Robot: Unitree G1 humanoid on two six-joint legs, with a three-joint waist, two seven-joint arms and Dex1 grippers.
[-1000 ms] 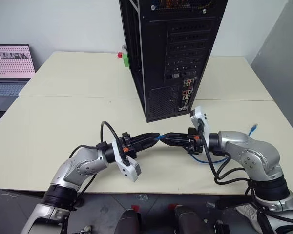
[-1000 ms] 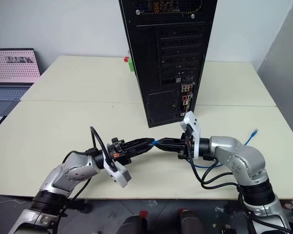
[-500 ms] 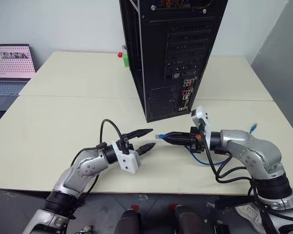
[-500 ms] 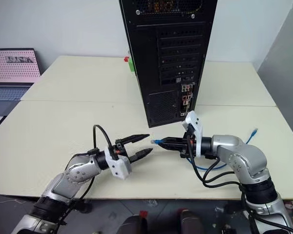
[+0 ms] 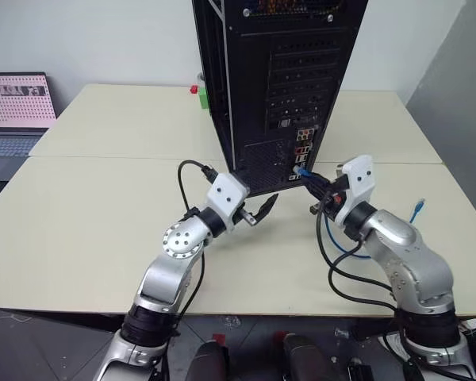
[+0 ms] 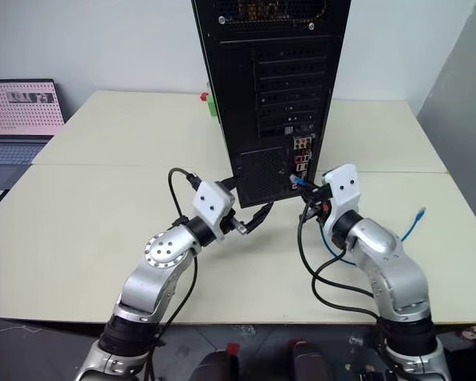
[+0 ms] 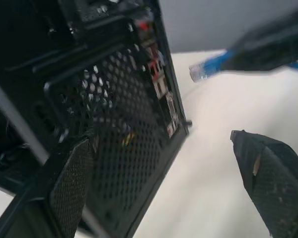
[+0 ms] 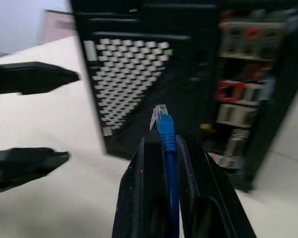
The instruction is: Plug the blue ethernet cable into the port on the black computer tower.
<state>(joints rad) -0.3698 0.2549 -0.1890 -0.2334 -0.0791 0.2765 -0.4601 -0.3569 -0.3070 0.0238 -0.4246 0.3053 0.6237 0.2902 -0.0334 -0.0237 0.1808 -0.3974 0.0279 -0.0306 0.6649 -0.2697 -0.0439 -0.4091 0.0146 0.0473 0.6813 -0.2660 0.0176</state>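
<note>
Right end effector holds the plug end of the cable up at the back of the tower.

The right end effector (image 8: 161,148) is clamped on the thin bright-blue ethernet cable (image 8: 168,148), plug sticking out just past its fingertips, near the tall black metal computer tower (image 5: 301,87) ahead. The left end effector (image 5: 262,210), fingers spread wide and empty, hangs above the pale worktop (image 5: 103,206), close before the tower's vent grille (image 7: 124,144). Beyond the plug sit the coloured connectors (image 5: 303,151); which is the port, I cannot tell.

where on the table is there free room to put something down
Bare tabletop lies wide on the robot's left, between the laptop and the black computer tower. It is crowded in front of the tower: left gripper, right gripper and blue ethernet cable.
</note>
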